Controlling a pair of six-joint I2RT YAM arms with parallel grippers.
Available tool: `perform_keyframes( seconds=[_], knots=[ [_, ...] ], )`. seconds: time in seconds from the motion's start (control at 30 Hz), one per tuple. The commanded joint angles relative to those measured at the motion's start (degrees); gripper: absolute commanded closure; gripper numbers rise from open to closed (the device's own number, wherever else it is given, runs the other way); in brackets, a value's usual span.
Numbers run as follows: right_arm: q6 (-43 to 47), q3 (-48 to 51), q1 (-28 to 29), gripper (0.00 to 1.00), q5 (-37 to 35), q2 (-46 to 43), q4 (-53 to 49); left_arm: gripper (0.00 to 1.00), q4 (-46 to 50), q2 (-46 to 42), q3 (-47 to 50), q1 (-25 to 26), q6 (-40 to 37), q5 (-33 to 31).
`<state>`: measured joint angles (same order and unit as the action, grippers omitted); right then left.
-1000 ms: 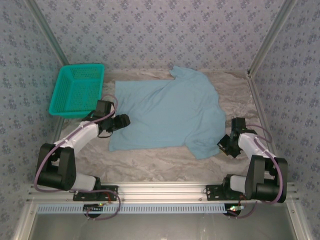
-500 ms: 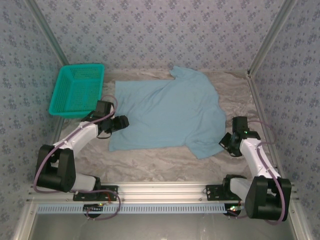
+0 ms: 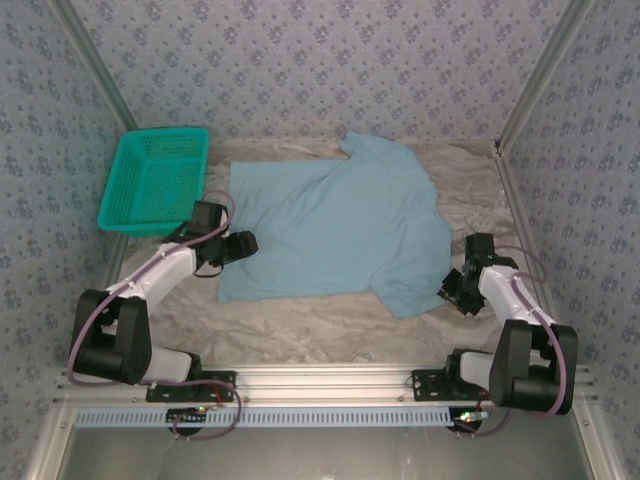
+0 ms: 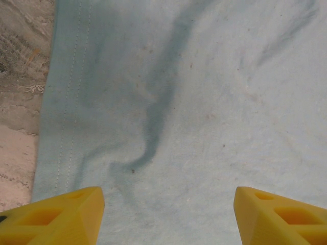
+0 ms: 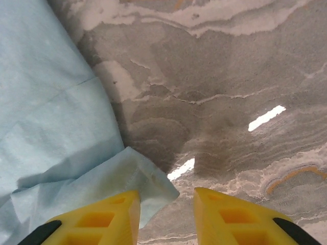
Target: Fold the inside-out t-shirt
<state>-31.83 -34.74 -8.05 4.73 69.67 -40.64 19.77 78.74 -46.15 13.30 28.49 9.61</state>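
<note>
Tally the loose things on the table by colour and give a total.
Light blue: 1, the t-shirt
Teal: 1, the basket
Total: 2

The left arm point(image 3: 158, 270) and right arm point(image 3: 510, 296) had white link shells between black joint housings, with purplish cables point(image 3: 86, 312) looping alongside. The left gripper point(image 4: 167, 204) and right gripper point(image 5: 166, 204) bore bright yellow, wedge-shaped fingers point(image 4: 56, 217) with hollow pockets.
</note>
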Motion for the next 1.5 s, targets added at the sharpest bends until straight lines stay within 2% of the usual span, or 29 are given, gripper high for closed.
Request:
perform_keyframes(
  seconds=[0.0, 0.17, 0.5, 0.7, 0.87, 1.2, 1.3, 1.47],
  knots=[
    [1.2, 0.7, -0.8, 0.64, 1.1, 1.1, 0.7, 0.32, 1.0, -1.7, -0.8, 0.1, -1.2, -0.3],
    [2.4, 1.0, -1.4, 0.64, 2.2, 2.4, 3.4, 0.32, 0.8, -1.9, -0.4, 0.1, -1.2, -0.5],
    [2.8, 2.6, -1.6, 0.75, 3.1, 3.7, 8.6, 0.32, 0.6, -1.8, 0.4, 0.1, -1.1, -0.8],
    [2.6, 2.9, -1.7, 0.90, 3.1, 3.6, 8.9, 0.32, 0.7, -1.9, 0.8, 0.1, -1.0, -1.3],
    [3.0, 2.8, -1.7, 1.00, 3.6, -0.1, 9.0, 0.32, 1.3, -2.5, 1.6, -0.1, -0.3, -1.9],
    [-0.9, 2.5, -1.4, 1.00, 4.9, -17.0, 6.5, 0.31, 6.3, -8.0, 8.4, -3.6, 5.3, -6.9],
    [-2.1, 1.9, -0.2, 1.00, 6.5, -17.6, 6.7, 0.29, 8.1, -9.6, 9.9, -3.6, 6.4, -9.3],
    [-2.1, 1.1, 1.1, 1.00, 7.0, -16.4, 7.9, 0.28, 9.7, -9.9, 11.9, -3.1, 7.7, -9.7]
  ],
)
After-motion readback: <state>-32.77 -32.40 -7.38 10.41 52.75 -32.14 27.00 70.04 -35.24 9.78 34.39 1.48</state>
